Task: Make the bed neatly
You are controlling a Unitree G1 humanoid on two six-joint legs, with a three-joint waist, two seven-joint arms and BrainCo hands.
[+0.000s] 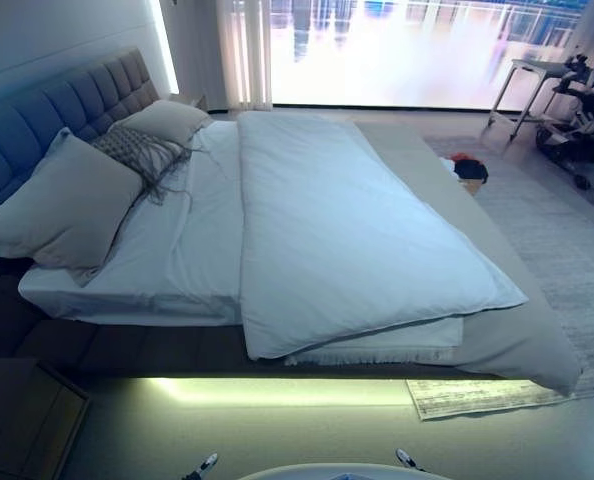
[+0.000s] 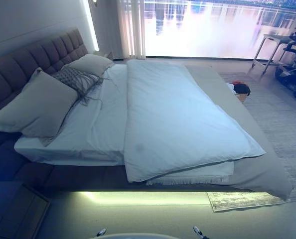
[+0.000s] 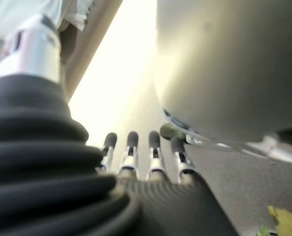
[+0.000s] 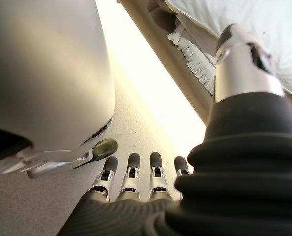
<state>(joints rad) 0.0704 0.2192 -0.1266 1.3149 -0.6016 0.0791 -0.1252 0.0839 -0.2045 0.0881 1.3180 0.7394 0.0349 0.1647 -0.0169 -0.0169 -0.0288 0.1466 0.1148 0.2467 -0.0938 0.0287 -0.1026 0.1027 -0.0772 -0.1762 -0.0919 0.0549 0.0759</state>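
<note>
While both arms hang low beside the bed [image 1: 537, 350], nothing is being held — the left robot hand [image 3: 141, 162] shows straight, relaxed fingers pointing down at the carpeted floor [image 4: 47, 206], and the right robot hand [image 4: 136, 177] looks the same in its own wrist view, fingers straight and holding nothing. Only the fingertips of each poke in at the bottom edge of the head views.

The bed fills most of the scene. A white duvet [image 1: 347, 230] lies over its middle, running from the far side of the bed to the near edge, where its corner hangs slightly past a fringed blanket [image 1: 377, 352] underneath. Between the duvet and the tufted headboard [image 1: 67, 100] the white sheet [image 1: 177, 240] is left exposed. A big pillow [image 1: 62, 205] leans against the headboard at the near end, a second pillow [image 1: 167, 120] sits at the far end, and a grey textured throw [image 1: 137, 150] lies between them, its tassels trailing onto the sheet.

Beyond the foot of the bed a pale rug [image 1: 567, 250] covers the floor — a basket with something dark and red [image 1: 467, 168] sits right at the bed's far corner.
</note>
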